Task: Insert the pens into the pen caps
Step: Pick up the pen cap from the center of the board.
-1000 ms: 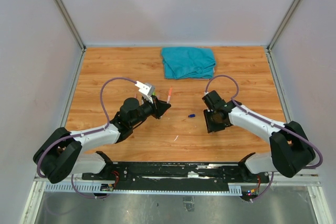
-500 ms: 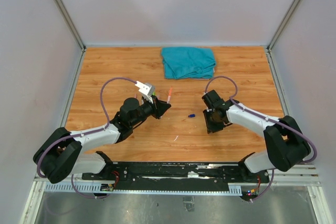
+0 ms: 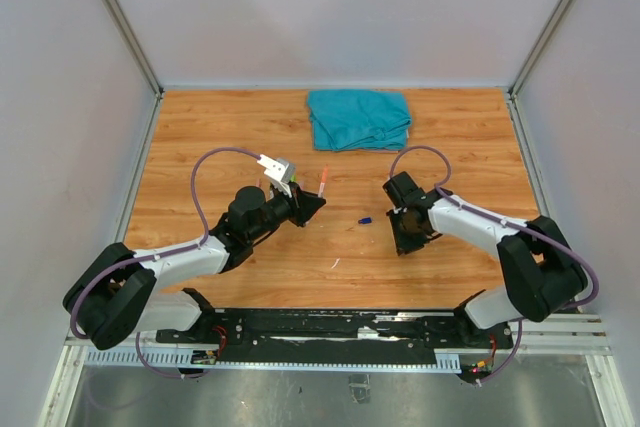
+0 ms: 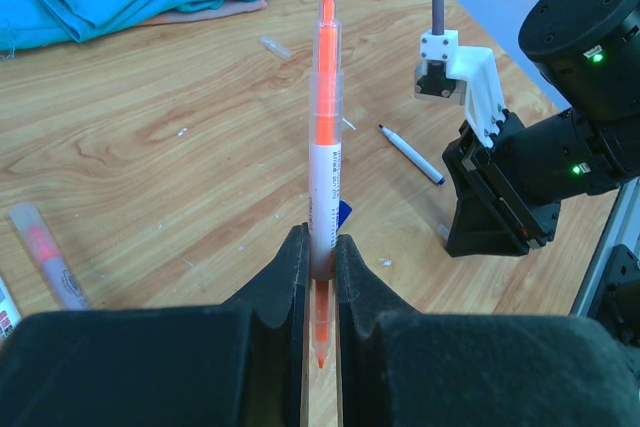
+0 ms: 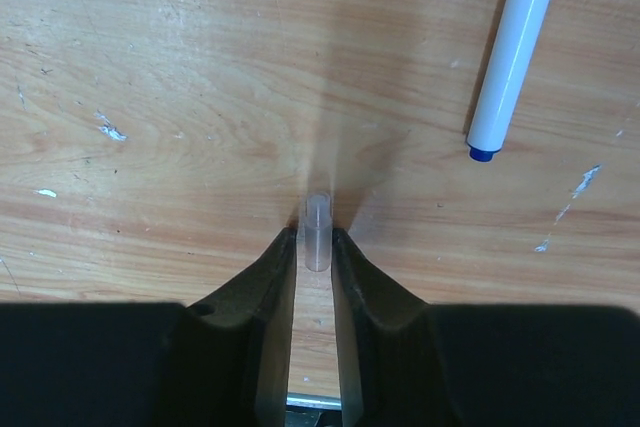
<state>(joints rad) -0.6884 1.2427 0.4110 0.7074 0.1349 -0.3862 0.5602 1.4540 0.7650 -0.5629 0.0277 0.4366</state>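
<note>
Right of the middle of the counter point(image 3: 200, 127), the right arm's jaws have been narrowed over the last second and lowered slightly. A small clear cap point(image 5: 318, 232) is now bracketed between them on the wood, though it cannot be told whether it is yet firmly pinched. Near it a white pen point(image 5: 515, 37) with a blue end is left lying. Left of the middle, the orange pen point(image 4: 325, 147) is kept clenched in the left arm's jaws, tip pointing away, unmoved. Once secured, the cap can likely be brought to that pen. At the far edge, the teal cloth point(image 3: 360, 117) is undisturbed.
</note>
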